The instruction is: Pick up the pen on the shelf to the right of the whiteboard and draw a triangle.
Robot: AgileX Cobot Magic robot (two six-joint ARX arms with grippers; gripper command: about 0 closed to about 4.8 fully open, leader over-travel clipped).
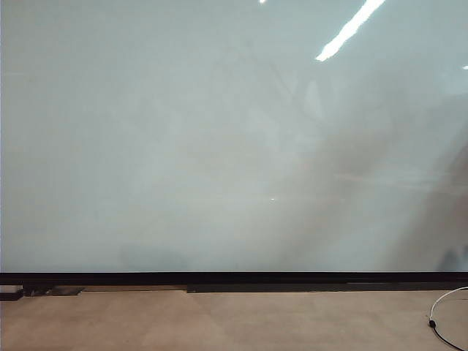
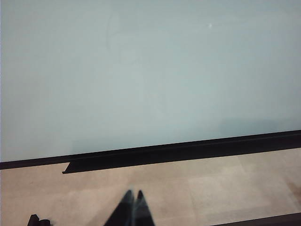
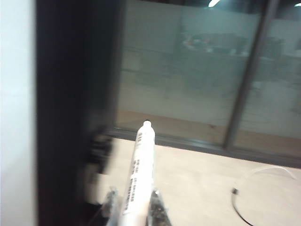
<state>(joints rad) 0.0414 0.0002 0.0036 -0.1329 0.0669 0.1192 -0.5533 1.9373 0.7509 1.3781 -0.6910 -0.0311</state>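
By the floor, left gripper (image 2: 134, 195) jaws closed; right gripper (image 3: 134, 207) jaws grip the pen (image 3: 139, 172), tip pointing straight outward.

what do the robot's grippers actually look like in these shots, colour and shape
Little of them shows. In the left wrist view the left gripper appears as two slim black fingers tapering to sharp points. In the right wrist view the right gripper shows two blurred fingertips, dark with pale greyish speckled faces. No cables or markings are visible on either, and neither arm appears in the exterior view.
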